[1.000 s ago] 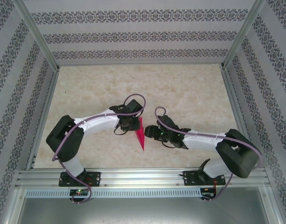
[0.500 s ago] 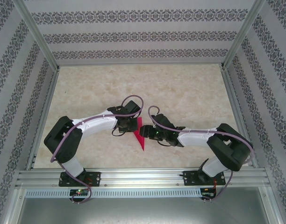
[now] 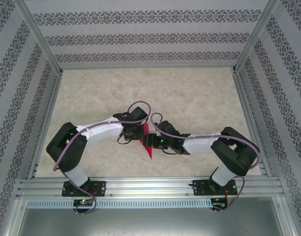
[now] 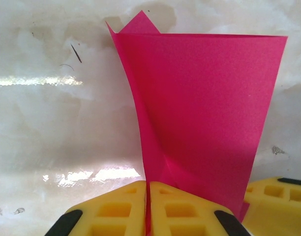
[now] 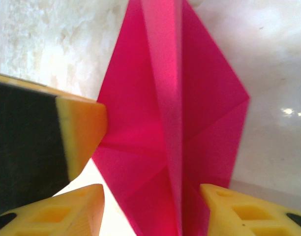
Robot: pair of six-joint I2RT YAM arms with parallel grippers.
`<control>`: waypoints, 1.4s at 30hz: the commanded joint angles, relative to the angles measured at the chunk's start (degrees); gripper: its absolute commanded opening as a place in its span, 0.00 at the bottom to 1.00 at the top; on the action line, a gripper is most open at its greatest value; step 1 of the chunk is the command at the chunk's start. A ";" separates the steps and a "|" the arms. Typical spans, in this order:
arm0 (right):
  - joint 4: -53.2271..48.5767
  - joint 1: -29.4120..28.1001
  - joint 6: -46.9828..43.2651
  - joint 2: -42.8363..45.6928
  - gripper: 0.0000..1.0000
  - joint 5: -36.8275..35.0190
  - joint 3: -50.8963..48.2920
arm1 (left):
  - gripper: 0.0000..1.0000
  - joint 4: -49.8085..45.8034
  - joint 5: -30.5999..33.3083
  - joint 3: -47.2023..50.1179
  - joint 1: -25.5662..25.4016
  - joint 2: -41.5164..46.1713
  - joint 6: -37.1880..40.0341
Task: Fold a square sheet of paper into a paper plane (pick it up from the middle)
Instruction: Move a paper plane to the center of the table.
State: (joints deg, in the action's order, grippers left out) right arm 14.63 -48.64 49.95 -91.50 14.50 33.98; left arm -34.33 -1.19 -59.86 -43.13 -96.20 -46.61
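Observation:
The square sheet of paper (image 3: 148,148) is a folded magenta dart held on edge above the table, its tip pointing toward the near edge. My left gripper (image 3: 139,132) is shut on it. In the left wrist view the yellow pads (image 4: 116,209) pinch a folded edge of the paper (image 4: 204,98) at my left gripper (image 4: 149,196). My right gripper (image 3: 152,140) stands open from the other side. In the right wrist view its fingers (image 5: 239,211) straddle the creased paper (image 5: 165,123), with a gap on the left side at my right gripper (image 5: 153,216).
The pale marble tabletop (image 3: 190,98) is fenced by an aluminium frame (image 3: 150,186) and patterned walls. The two wrists are nearly touching at the table's middle front. A left-gripper finger (image 5: 79,132) shows in the right wrist view, close to the paper.
My right gripper has slid left up to the paper, its jaws narrowing around it. The left gripper has kept its pinch and barely moved.

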 commanded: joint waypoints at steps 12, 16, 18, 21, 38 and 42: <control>0.13 -1.17 -2.62 -3.97 0.39 -1.19 2.72 | 0.13 1.40 0.00 1.06 0.68 2.93 0.39; 0.10 -1.08 -2.49 -4.00 0.36 -1.82 2.41 | 0.13 1.37 0.21 1.32 0.68 3.30 0.45; 0.06 -1.10 -2.67 -3.95 0.32 -1.56 2.41 | 0.13 1.41 0.15 1.31 0.68 3.30 0.47; -0.13 -1.06 -3.02 -4.03 0.32 -1.50 2.58 | 0.13 1.38 0.26 1.41 0.68 3.30 0.54; -1.98 -1.37 -5.99 -6.24 0.20 -1.83 4.70 | 0.14 1.72 0.13 1.81 0.68 4.25 0.33; -3.07 -1.37 -6.23 -4.41 0.13 -2.73 4.60 | 0.16 1.76 0.10 1.84 0.68 5.07 0.31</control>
State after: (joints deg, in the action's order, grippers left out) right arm 12.71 -49.41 44.84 -97.03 13.41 37.56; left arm -34.24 -1.17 -58.63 -43.13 -93.43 -46.61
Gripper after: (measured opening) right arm 0.143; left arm 0.155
